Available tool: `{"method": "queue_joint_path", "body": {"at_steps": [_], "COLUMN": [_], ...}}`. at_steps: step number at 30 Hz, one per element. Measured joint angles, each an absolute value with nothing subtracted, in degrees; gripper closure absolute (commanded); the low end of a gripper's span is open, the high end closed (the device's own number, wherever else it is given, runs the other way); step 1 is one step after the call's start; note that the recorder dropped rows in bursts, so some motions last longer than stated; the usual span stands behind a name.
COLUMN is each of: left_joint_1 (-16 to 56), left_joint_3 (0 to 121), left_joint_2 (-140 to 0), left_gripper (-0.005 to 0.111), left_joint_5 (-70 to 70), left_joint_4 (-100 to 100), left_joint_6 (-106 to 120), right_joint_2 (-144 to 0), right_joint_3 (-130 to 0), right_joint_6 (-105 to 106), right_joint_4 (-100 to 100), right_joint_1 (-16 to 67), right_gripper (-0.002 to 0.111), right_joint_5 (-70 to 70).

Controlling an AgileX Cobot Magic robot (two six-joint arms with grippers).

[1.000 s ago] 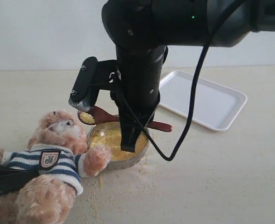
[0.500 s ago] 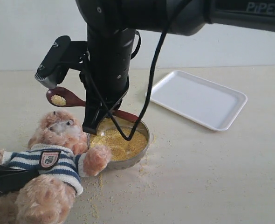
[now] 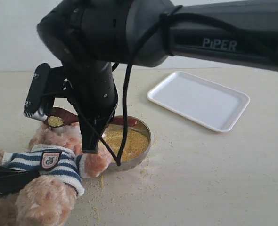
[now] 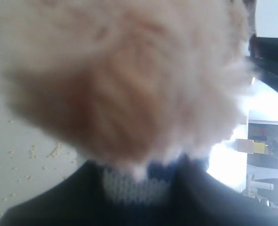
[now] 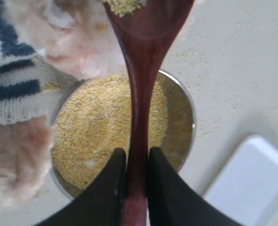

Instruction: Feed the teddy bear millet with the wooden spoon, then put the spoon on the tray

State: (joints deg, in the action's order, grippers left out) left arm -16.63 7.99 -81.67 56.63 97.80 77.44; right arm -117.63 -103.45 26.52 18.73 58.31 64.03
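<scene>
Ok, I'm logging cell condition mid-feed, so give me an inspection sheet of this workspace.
Surface: pale table, nothing else seen.
Job's things: teddy bear lying beside the steel bowl of millet; wooden spoon, loaded, at the bear's head; tray empty.
Clutter: spilled grains around the bowl.
End effectors: right end effector shut on the spoon handle; left end effector gripping the bear's shirt.
Cables: black cable hangs from the right arm across the bowl.
Surroundings: plain pale wall.
</scene>
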Motion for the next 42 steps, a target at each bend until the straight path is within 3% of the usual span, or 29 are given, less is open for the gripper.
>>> {"method": "queue_joint_path", "body": {"at_steps": [18, 30, 37, 42], "left_joint_1": [-16.6, -16.6, -16.6, -16.6], "left_joint_3": [8.0, 8.0, 8.0, 8.0], "left_joint_2": [-81.7, -81.7, -81.7, -81.7], "left_gripper": [0.102, 0.102, 0.102, 0.102], "left_joint_5": [57.4, 57.5, 57.5, 57.5], "left_joint_4": [97.9, 98.5, 98.7, 98.8], "left_joint_6": [77.9, 78.9, 79.0, 79.1], "right_joint_2": [-121.9, -121.9, -121.9, -121.9], "right_joint_3": [-103.6, -103.6, -91.7, -90.8], "right_joint_6": [18.3, 15.6, 4.7, -5.5], "right_joint_4": [44.9, 51.1, 65.9, 70.9], "right_joint_1": [66.1, 69.7, 72.6, 73.7], "right_gripper": [0.108, 0.108, 0.108, 0.108], "right_joint_5": [67.2, 69.4, 69.9, 69.7]}}
